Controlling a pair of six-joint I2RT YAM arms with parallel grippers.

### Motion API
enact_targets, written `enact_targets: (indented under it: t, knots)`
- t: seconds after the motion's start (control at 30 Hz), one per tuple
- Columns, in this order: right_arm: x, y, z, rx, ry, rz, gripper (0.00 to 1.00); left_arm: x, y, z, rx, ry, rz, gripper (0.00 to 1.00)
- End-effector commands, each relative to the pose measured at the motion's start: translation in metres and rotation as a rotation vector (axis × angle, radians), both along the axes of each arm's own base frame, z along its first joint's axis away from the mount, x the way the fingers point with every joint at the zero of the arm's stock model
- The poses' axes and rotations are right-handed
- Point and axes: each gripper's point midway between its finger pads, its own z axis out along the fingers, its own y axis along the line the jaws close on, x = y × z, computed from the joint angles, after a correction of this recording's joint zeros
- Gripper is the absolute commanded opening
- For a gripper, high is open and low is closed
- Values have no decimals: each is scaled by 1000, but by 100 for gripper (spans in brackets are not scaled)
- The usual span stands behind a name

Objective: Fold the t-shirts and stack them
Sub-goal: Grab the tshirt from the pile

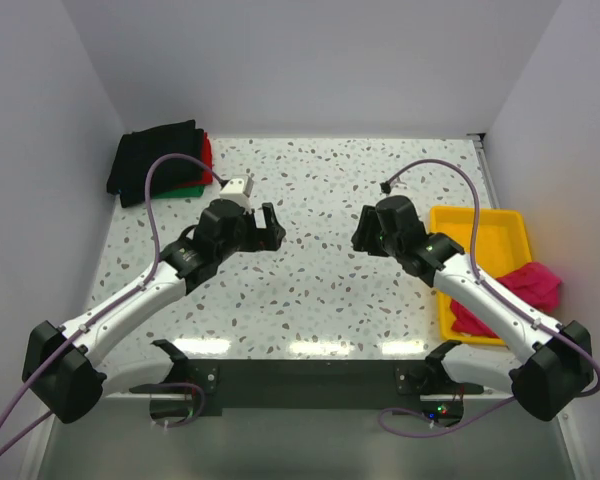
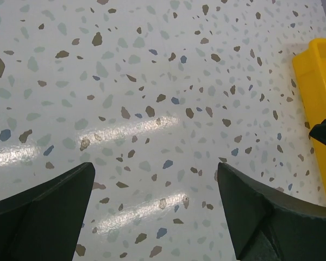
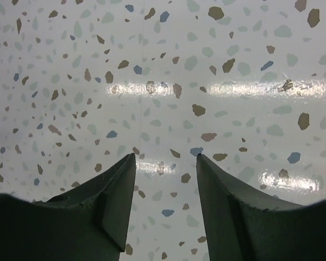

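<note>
T-shirts (image 1: 161, 163) lie clear of both grippers. The left gripper (image 1: 275, 228) is spread wide, with only speckled tabletop (image 1: 310, 290) between its dark fingers (image 2: 49, 212). Its tips aim across the table toward the yellow tray (image 1: 480, 225), and a corner of that tray (image 2: 320, 92) shows at the right edge of the left wrist view. Behind the gripper the wrist carries a small white block (image 1: 238, 187). The white forearm slopes back and away from the tray to a black base (image 1: 62, 368) at the near edge, with a lavender cable (image 1: 155, 200) looping above it.

The right gripper (image 1: 361, 230) is partly parted, with bare tabletop in the gap between its fingers (image 3: 103, 217), and it points away from the tray. Its forearm runs back over the tray's middle to its own base (image 1: 552, 372), just in front of the tray.

The pink t-shirt (image 1: 536, 283) lies crumpled in the tray's near half, draped over the right wall and partly under that forearm. The folded stack sits at the far corner of the table, well apart from the tray. It has black on top, with red (image 1: 207, 150) and green (image 1: 192, 188) edges showing beneath.
</note>
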Motion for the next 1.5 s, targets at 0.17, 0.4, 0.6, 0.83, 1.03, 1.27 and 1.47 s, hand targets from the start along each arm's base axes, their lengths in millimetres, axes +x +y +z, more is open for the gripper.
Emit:
enact_targets:
  t: [0.17, 0.4, 0.6, 0.83, 1.03, 1.27, 1.47]
  knots:
    - [4, -20, 18, -55, -10, -119, 78, -1, -11, 14, -64, -27, -39, 100]
    - [-2, -77, 44, -131, -47, -437, 99, -8, -8, 15, -42, -12, -54, 100]
    - [-22, -139, 45, -318, 35, -706, 99, -14, -3, 23, -12, -25, -83, 100]
    - [-31, -240, 2, -374, 297, -999, 99, -26, -6, 26, -10, -30, -152, 100]
    - [-53, -291, -17, -409, 393, -1240, 99, -36, -12, 29, -30, -31, -220, 100]
    - [-78, -313, -75, -392, 583, -1324, 99, -46, -8, 24, -23, -28, -242, 100]
    - [-91, -307, -118, -323, 681, -1323, 99, -47, -6, 23, -18, -31, -240, 100]
